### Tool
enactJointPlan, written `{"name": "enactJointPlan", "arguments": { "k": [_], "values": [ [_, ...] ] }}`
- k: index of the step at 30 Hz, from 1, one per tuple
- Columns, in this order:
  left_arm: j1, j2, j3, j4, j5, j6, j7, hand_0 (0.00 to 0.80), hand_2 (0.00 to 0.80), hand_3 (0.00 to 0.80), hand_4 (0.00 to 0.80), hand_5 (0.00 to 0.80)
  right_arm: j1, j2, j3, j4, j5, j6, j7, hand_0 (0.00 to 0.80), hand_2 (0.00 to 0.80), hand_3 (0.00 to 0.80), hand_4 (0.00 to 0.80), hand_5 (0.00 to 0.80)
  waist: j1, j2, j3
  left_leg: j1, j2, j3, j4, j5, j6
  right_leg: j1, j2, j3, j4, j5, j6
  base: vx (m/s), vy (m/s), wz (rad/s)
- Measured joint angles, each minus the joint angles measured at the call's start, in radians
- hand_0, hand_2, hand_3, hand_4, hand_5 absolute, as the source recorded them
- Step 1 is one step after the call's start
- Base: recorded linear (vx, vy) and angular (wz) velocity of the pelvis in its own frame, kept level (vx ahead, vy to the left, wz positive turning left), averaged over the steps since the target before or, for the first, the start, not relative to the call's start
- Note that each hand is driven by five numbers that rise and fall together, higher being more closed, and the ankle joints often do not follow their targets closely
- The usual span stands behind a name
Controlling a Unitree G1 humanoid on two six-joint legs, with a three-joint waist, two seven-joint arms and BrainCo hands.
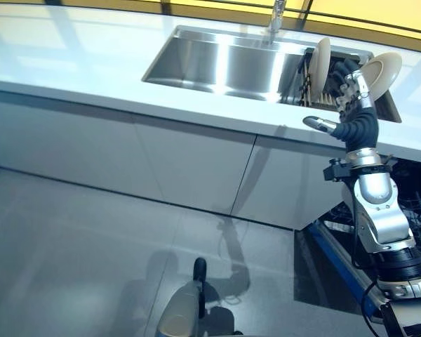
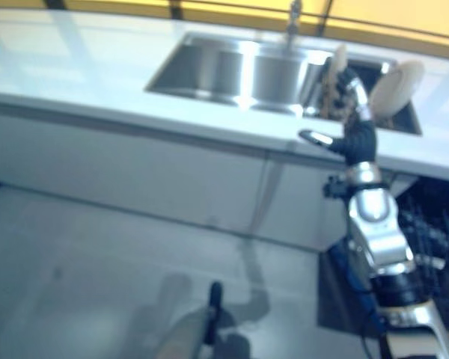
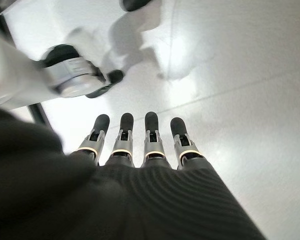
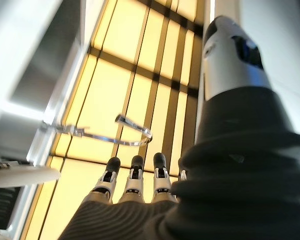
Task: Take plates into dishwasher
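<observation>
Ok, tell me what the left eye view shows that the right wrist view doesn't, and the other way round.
Only the left eye view shows the cabinet doors, the open dishwasher at lower right and two plates standing in the rack. The right wrist view shows more of the tall yellow panels overhead. Both show the right hand raised by the rack with straight fingers, the faucet, and a plate edge.

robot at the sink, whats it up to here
The right hand is raised over the counter at the dish rack in the sink, fingers straight, next to two upright plates; it grips neither yet. The dishwasher stands open below, right of the cabinets. The left hand hangs open over the floor.
</observation>
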Motion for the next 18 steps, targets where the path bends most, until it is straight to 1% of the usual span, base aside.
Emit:
{"name": "enactJointPlan", "arguments": {
  "k": [1,2,3,4,5,6,7,8,10,11,12,13,14,15,16,17,18],
  "values": [
    [-0.001,0.003,0.022,0.004,0.004,-0.029,0.016,0.000,0.000,0.000,0.000,0.000,0.035,0.002,-0.033,-0.008,0.001,-0.002,0.000,0.000,0.000,0.000,0.000,0.000,-0.003,0.002,-0.002,0.035,-0.014,0.002,-0.011,-0.021,0.028,-0.066,-0.018,-0.001,0.219,-0.003,0.014,0.448,0.291,0.01],
    [-0.004,0.011,0.033,0.008,0.025,-0.046,0.028,0.000,0.000,0.000,0.000,0.000,0.069,0.008,-0.065,-0.023,0.002,-0.008,0.001,0.000,0.000,0.000,0.000,0.000,-0.001,0.001,-0.002,0.054,-0.026,0.002,-0.008,-0.039,0.057,-0.130,-0.031,0.009,0.435,0.023,0.053,0.513,0.347,0.01],
    [-0.009,0.018,0.042,0.012,0.042,-0.058,0.040,0.000,0.000,0.000,0.000,0.000,0.103,0.023,-0.091,-0.037,0.005,-0.025,0.000,0.000,0.000,0.000,0.000,0.000,-0.004,0.002,-0.003,0.074,-0.033,0.005,0.003,-0.065,0.090,-0.190,-0.043,0.018,0.607,0.058,0.079,0.373,0.234,-0.10],
    [-0.011,0.019,0.037,0.012,0.045,-0.062,0.046,0.000,0.000,0.000,0.000,0.000,0.120,0.039,-0.098,-0.044,0.009,-0.035,0.001,0.000,0.000,0.000,0.000,0.000,-0.005,0.011,-0.002,0.102,-0.032,0.011,0.000,-0.081,0.098,-0.244,-0.056,0.016,0.719,0.089,0.075,0.328,0.158,-0.19],
    [-0.011,0.019,0.034,0.011,0.050,-0.068,0.048,0.000,0.000,0.000,0.000,0.000,0.132,0.043,-0.099,-0.054,0.009,-0.036,0.002,0.000,0.000,0.000,0.000,0.000,-0.009,0.025,-0.003,0.127,-0.030,0.014,-0.015,-0.081,0.097,-0.285,-0.067,0.002,0.779,0.108,0.067,0.314,0.055,-0.25],
    [-0.010,0.020,0.032,0.013,0.052,-0.072,0.054,0.000,0.000,0.000,0.000,0.000,0.136,0.046,-0.096,-0.066,0.009,-0.036,0.001,0.000,0.000,0.000,0.000,0.000,-0.024,0.039,-0.004,0.156,-0.027,0.014,-0.040,-0.083,0.098,-0.329,-0.075,-0.007,0.798,0.111,0.063,0.318,-0.043,-0.12],
    [-0.010,0.021,0.030,0.016,0.052,-0.076,0.058,0.000,0.000,0.000,0.000,0.000,0.133,0.049,-0.097,-0.080,0.009,-0.038,-0.004,0.000,0.000,0.000,0.000,0.000,-0.034,0.050,-0.007,0.180,-0.026,0.012,-0.063,-0.082,0.099,-0.368,-0.089,-0.026,0.770,0.106,0.057,0.339,-0.102,-0.10],
    [-0.012,0.025,0.030,0.017,0.052,-0.079,0.064,0.000,0.000,0.000,0.000,0.000,0.131,0.050,-0.097,-0.087,0.008,-0.039,-0.010,0.000,0.000,0.000,0.000,0.000,-0.041,0.053,-0.007,0.199,-0.026,0.013,-0.078,-0.082,0.100,-0.389,-0.098,-0.039,0.716,0.103,0.052,0.317,-0.165,-0.07],
    [-0.013,0.036,0.030,0.020,0.070,-0.088,0.089,0.000,0.000,0.000,0.000,0.000,0.127,0.054,-0.096,-0.092,-0.004,-0.039,-0.041,0.000,0.000,0.000,0.000,0.000,-0.050,0.051,-0.010,0.230,-0.024,0.008,-0.097,-0.086,0.094,-0.400,-0.125,-0.105,0.490,0.102,0.050,0.343,-0.275,-0.03],
    [-0.013,0.040,0.029,0.024,0.079,-0.090,0.100,0.000,0.000,0.000,0.000,0.000,0.115,0.059,-0.095,-0.092,-0.012,-0.038,-0.056,0.000,0.000,0.000,0.000,0.000,-0.053,0.048,-0.012,0.239,-0.025,0.010,-0.109,-0.088,0.093,-0.401,-0.134,-0.129,0.376,0.108,0.060,0.411,-0.351,-0.01],
    [-0.031,0.029,0.000,0.035,0.071,-0.081,0.120,0.000,0.000,0.000,0.000,0.000,0.094,0.075,-0.089,-0.090,-0.027,-0.039,-0.075,0.000,0.000,0.000,0.000,0.000,-0.070,0.039,-0.017,0.247,-0.025,0.013,-0.124,-0.095,0.087,-0.398,-0.132,-0.147,0.230,0.131,0.073,0.357,-0.265,-0.04],
    [-0.063,0.021,-0.102,0.066,0.050,-0.016,0.148,0.000,0.000,0.000,0.000,0.000,0.049,0.096,-0.060,-0.071,-0.039,-0.038,-0.096,0.000,0.000,0.000,0.000,0.000,-0.075,0.036,-0.018,0.263,-0.024,0.012,-0.130,-0.091,0.094,-0.385,-0.128,-0.138,0.084,0.176,0.077,0.361,-0.206,-0.05],
    [-0.101,0.014,-0.173,0.082,0.042,0.024,0.154,0.000,0.000,0.000,0.000,0.000,0.016,0.108,-0.036,-0.052,-0.044,-0.036,-0.103,0.000,0.000,0.000,0.000,0.000,-0.077,0.033,-0.019,0.279,-0.025,0.014,-0.137,-0.094,0.092,-0.374,-0.121,-0.131,0.000,0.214,0.078,0.465,-0.178,-0.03],
    [-0.126,-0.011,-0.232,0.068,0.014,0.093,0.166,0.000,0.000,0.000,0.000,0.000,-0.029,0.123,0.012,-0.029,-0.057,-0.031,-0.129,0.000,0.000,0.000,0.000,0.000,-0.089,0.018,-0.028,0.301,-0.025,0.013,-0.147,-0.100,0.085,-0.360,-0.107,-0.113,-0.104,0.264,0.094,0.503,-0.191,-0.01],
    [-0.146,-0.025,-0.246,0.042,-0.009,0.144,0.165,0.000,0.000,0.000,0.000,0.000,-0.046,0.120,0.031,-0.028,-0.060,-0.013,-0.144,0.000,0.000,0.000,0.000,0.000,-0.093,0.002,-0.037,0.320,-0.026,0.010,-0.157,-0.105,0.080,-0.354,-0.101,-0.102,-0.149,0.298,0.100,0.347,-0.127,0.01],
    [-0.146,-0.025,-0.246,0.042,-0.009,0.144,0.165,0.000,0.000,0.000,0.000,0.000,-0.046,0.120,0.031,-0.028,-0.060,-0.013,-0.144,0.000,0.000,0.000,0.000,0.000,-0.093,0.002,-0.037,0.320,-0.026,0.010,-0.157,-0.105,0.080,-0.354,-0.101,-0.102,-0.149,0.298,0.100,0.234,-0.114,0.15],
    [-0.176,-0.017,-0.270,0.012,-0.031,0.229,0.114,0.000,0.000,0.000,0.000,0.000,-0.072,0.119,0.035,-0.030,-0.059,0.040,-0.180,0.000,0.000,0.000,0.000,0.000,-0.100,-0.024,-0.059,0.361,-0.026,-0.004,-0.175,-0.109,0.066,-0.353,-0.100,-0.102,-0.159,0.343,0.104,0.230,-0.151,0.19]
  ]
}}
